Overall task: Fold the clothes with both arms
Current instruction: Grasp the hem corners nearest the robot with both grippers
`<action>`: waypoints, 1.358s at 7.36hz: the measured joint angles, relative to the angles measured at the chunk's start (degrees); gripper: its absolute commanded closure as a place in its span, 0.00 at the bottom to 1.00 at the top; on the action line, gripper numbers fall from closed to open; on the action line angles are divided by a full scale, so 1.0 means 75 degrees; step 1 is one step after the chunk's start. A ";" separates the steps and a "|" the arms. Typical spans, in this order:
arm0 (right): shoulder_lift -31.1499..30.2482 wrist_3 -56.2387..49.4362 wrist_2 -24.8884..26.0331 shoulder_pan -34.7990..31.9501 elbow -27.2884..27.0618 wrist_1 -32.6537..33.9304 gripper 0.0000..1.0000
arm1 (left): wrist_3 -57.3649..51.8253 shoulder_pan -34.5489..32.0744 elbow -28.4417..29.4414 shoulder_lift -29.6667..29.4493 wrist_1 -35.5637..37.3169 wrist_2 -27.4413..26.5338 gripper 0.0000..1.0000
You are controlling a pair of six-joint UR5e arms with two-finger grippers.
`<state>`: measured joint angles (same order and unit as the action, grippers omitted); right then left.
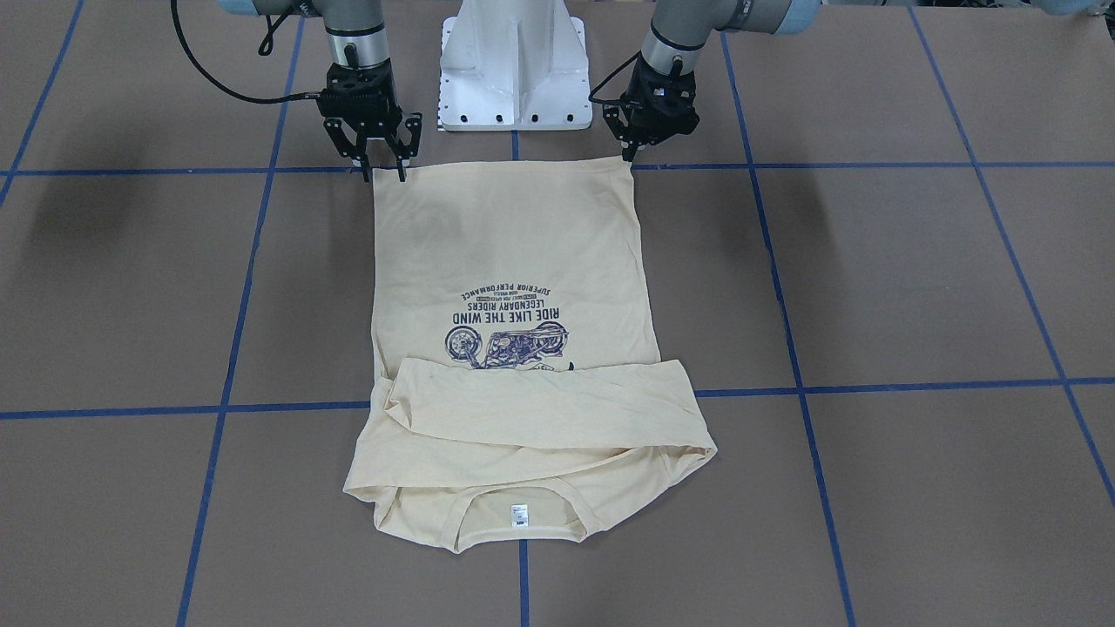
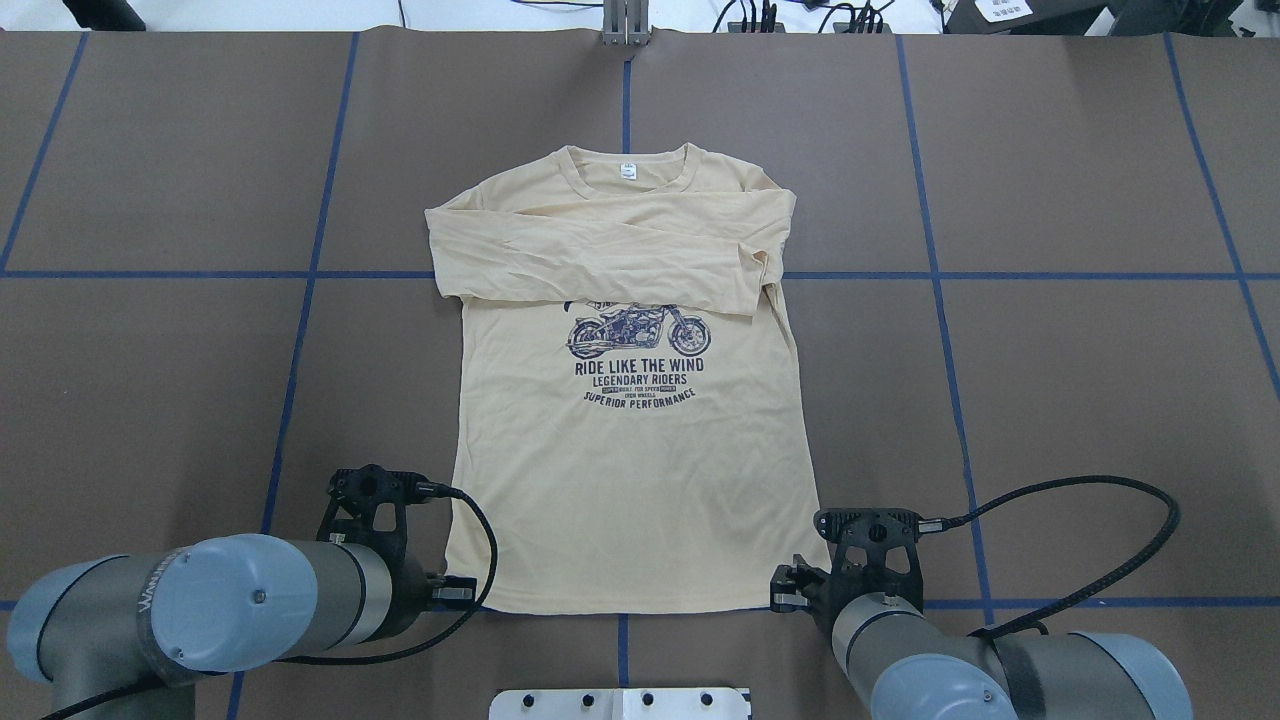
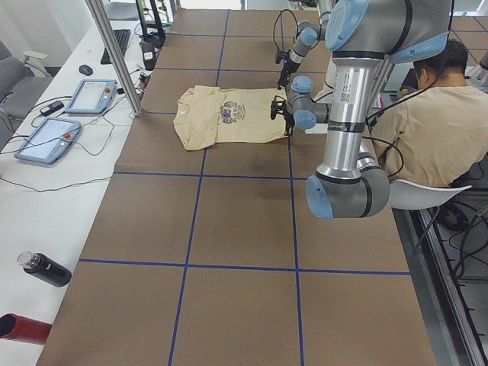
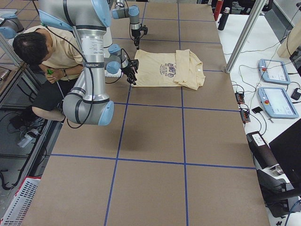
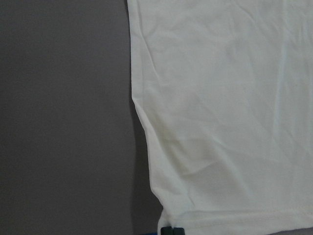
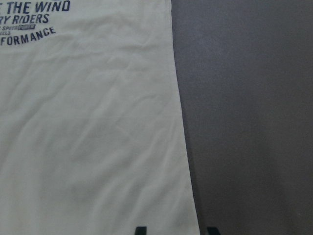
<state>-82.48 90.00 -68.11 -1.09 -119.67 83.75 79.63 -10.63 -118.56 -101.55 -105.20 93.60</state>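
The cream-yellow T-shirt (image 1: 514, 244) lies flat on the table, print up, neck label away from the robot. Both long sleeves (image 2: 610, 255) are folded across the chest and cover the top of the print. My left gripper (image 1: 629, 157) is down at one hem corner, and its fingers look shut on that corner; its tips show at the hem in the left wrist view (image 5: 171, 231). My right gripper (image 1: 383, 172) is open at the other hem corner, its fingertips (image 6: 140, 230) straddling the shirt's side edge.
The white pedestal base (image 1: 512, 61) stands between the arms, just behind the hem. Blue tape lines (image 2: 300, 300) grid the brown table. A seated operator (image 3: 427, 122) is beside the robot. Tablets (image 3: 84, 95), a metal post (image 3: 114, 53) and bottles (image 3: 46, 268) are on the side bench.
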 measured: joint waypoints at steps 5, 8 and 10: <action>-0.0130 0.0045 0.0171 0.0203 0.0072 0.0007 0.57 | 0.0000 0.0010 -0.0019 0.0018 0.0000 0.0000 1.00; -0.0086 0.0046 0.0188 0.0306 0.0104 0.0002 0.58 | 0.0000 0.0001 -0.0100 0.0076 0.0000 0.0000 1.00; -0.0098 0.0047 0.0197 0.0333 0.0138 0.0003 0.60 | 0.0000 0.0000 -0.0124 0.0084 0.0005 0.0000 1.00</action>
<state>-83.21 90.35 -66.63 1.41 -118.64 83.78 79.63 -10.63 -119.49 -100.91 -105.17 93.60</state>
